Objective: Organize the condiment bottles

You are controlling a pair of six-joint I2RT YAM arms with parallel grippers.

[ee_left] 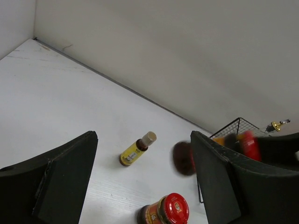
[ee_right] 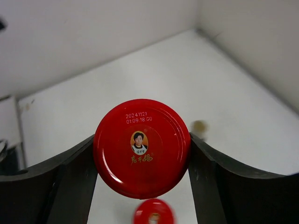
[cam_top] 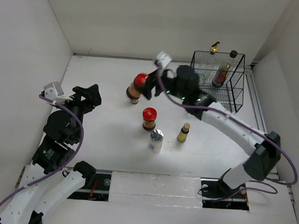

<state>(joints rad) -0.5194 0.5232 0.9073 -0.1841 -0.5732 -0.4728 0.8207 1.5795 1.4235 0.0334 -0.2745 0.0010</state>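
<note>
My right gripper (cam_top: 145, 84) is shut on a red-lidded jar (cam_top: 139, 82), its fingers pressing both sides of the lid (ee_right: 141, 147). In the left wrist view this jar (ee_left: 182, 158) is a dark blur. A small yellow bottle (cam_top: 134, 99) stands right beside it, partly hidden (ee_left: 135, 150). A second red-lidded jar (cam_top: 149, 118), a silver-lidded jar (cam_top: 156, 139) and another yellow bottle (cam_top: 183, 132) stand mid-table. A gold-spouted clear bottle (cam_top: 214, 47) and a dark red-labelled bottle (cam_top: 221, 75) are in the basket. My left gripper (cam_top: 89, 95) hangs open and holds nothing, far left.
The black wire basket (cam_top: 194, 60) stands at the back right corner, close to the walls. White walls enclose the table on the left, back and right. The right arm stretches diagonally over the table's right half.
</note>
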